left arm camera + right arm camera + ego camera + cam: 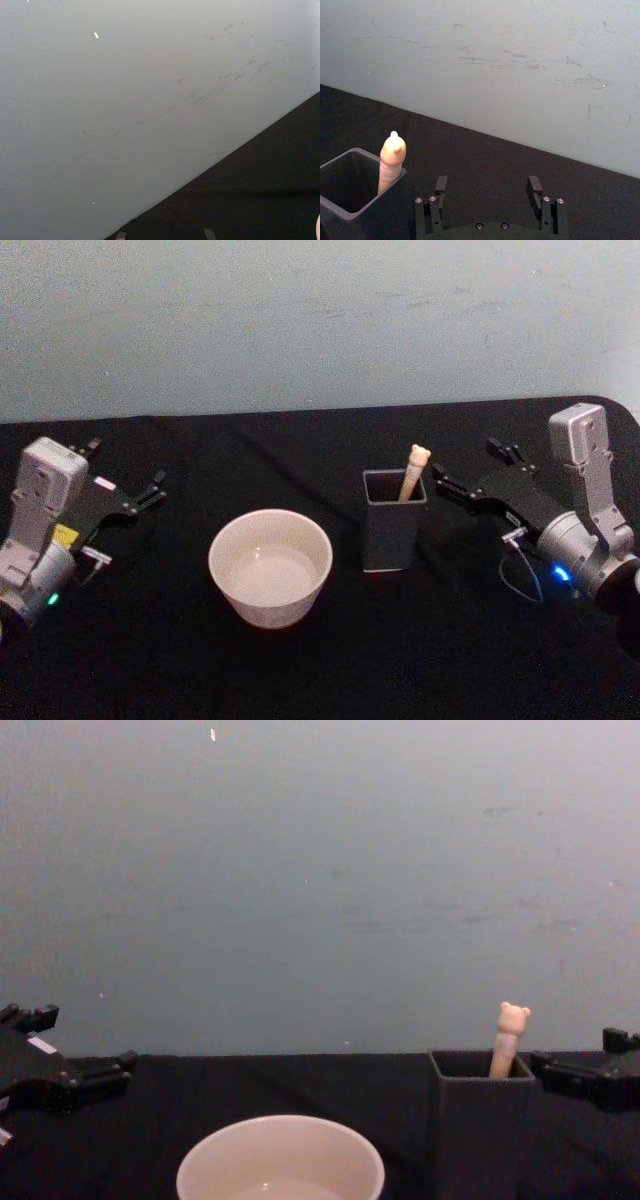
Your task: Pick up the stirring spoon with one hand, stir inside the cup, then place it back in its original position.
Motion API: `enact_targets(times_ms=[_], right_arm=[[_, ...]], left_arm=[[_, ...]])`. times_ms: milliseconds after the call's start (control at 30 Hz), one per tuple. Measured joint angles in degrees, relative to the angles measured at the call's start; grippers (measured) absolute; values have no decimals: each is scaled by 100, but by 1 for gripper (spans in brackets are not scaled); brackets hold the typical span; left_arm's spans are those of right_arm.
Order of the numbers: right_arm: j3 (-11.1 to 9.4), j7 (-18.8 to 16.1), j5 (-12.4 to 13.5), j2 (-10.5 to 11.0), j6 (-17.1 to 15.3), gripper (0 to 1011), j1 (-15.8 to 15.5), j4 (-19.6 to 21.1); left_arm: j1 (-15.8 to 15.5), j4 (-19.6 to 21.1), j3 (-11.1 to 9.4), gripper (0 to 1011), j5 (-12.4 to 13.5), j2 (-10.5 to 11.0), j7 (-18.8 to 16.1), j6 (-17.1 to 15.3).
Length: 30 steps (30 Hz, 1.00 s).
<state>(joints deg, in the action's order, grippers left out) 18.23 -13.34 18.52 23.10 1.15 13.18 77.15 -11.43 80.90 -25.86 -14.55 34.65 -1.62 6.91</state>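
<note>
The stirring spoon [414, 472] stands handle-up in a dark grey square holder [392, 530], with its beige bear head above the rim and its bowl hidden inside. The chest view shows the spoon [508, 1040] rising from the holder [480, 1130]. The cream-white cup [270, 565] sits left of the holder, and its rim [280, 1145] is low in the chest view. My right gripper [442, 482] hovers open just right of the holder, apart from the spoon. In the right wrist view, the right gripper [488, 186] holds nothing beside the spoon [391, 159]. My left gripper [155, 488] rests open at the far left.
A black cloth [320, 670] covers the table, and a pale wall [320, 320] rises behind it. Bare cloth lies between the cup and the left gripper and in front of the cup and the holder. The right arm's cable [520, 580] hangs near the cloth.
</note>
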Motion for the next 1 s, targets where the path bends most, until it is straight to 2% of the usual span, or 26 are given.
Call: enact_targets(times_ms=[1000], right_arm=[[0, -1, 0, 0, -1, 1000, 0, 0]], left_arm=[[0, 0, 0, 1001, 0, 0, 0, 0]])
